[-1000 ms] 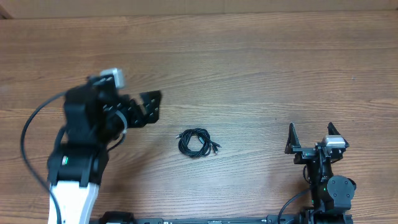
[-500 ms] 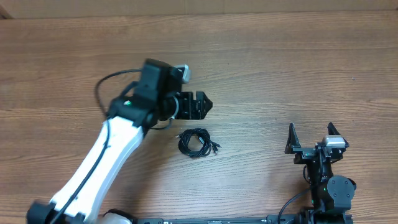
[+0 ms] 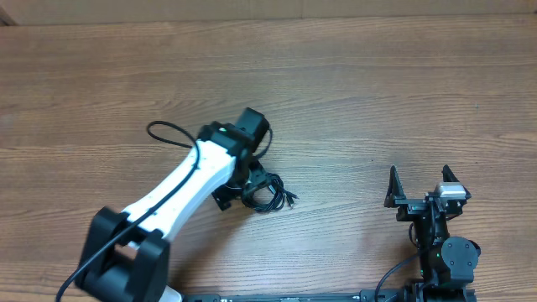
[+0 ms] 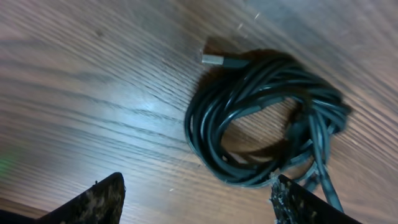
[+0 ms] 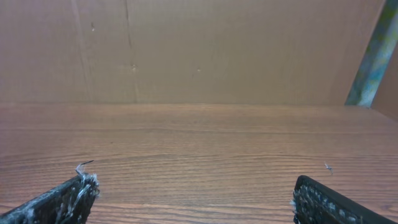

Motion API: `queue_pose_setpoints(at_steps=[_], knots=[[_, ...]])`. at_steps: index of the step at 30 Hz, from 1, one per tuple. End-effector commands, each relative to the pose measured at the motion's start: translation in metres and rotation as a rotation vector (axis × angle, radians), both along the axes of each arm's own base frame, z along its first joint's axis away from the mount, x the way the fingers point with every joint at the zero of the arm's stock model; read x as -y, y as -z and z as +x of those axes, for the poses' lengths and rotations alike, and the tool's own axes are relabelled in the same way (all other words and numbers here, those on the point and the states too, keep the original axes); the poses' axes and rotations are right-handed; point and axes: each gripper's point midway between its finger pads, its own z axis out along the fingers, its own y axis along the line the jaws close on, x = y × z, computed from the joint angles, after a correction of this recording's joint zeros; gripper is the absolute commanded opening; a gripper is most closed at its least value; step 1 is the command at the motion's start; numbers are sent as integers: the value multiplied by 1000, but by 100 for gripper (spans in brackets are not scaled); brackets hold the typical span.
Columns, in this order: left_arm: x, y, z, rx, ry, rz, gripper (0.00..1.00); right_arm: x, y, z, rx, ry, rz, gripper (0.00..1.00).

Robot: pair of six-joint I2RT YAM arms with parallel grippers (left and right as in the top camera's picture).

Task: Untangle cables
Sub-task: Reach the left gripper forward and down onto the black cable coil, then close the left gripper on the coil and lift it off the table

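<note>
Left wrist view: cables lie coiled on the table before the left gripper, jaws spread. Light, limp, likely snag-prone; pinch one outer strand. Right gripper also spread.

Your work surface is a wooden table, brown, with the grain running side to side; it fills nearly the whole overhead view. The left wrist view shows a pale glare patch on the wood. Behind the table's far edge stands a plain brown cardboard panel, creased vertically left of centre. A tilted greenish strip crosses its right edge; what it is cannot be told.
</note>
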Motion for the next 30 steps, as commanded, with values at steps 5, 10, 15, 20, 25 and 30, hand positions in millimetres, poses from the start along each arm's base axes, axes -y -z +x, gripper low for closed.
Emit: queue_pose_setpoints(at_steps=[5, 10, 15, 20, 25, 30], knots=[[7, 39, -12, -106, -227, 115, 35, 3, 2, 0, 3, 14, -5, 100], [6, 44, -14, -125, -239, 128, 10, 3, 2, 0, 3, 14, -5, 100], [7, 44, -19, -139, -230, 134, 48, 3, 2, 0, 3, 14, -5, 100], [14, 44, -22, -137, -209, 126, 59, 3, 2, 0, 3, 14, -5, 100], [27, 50, -21, -90, -165, 111, 29, 3, 2, 0, 3, 14, -5, 100], [27, 48, -20, -79, -150, 117, 4, 3, 2, 0, 3, 14, -5, 100]])
